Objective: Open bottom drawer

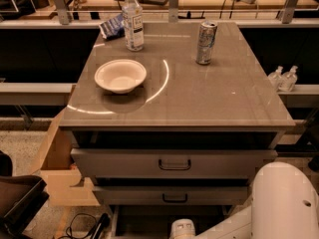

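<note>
In the camera view, the bottom drawer (144, 225), a shadowed grey front, lies at the lower edge beneath the middle grey drawer front (129, 195) and looks pulled open. The gripper (182, 230), on the white robot arm (279, 208), hangs near the bottom drawer's centre. Its grip cannot be told, but the pull seems already done.

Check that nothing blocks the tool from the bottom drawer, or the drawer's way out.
Nothing visible does. The tool sits at the picture's bottom edge, directly before the bottom drawer; only its white top shows. Floor cables lie left of the drawer's path.
</note>
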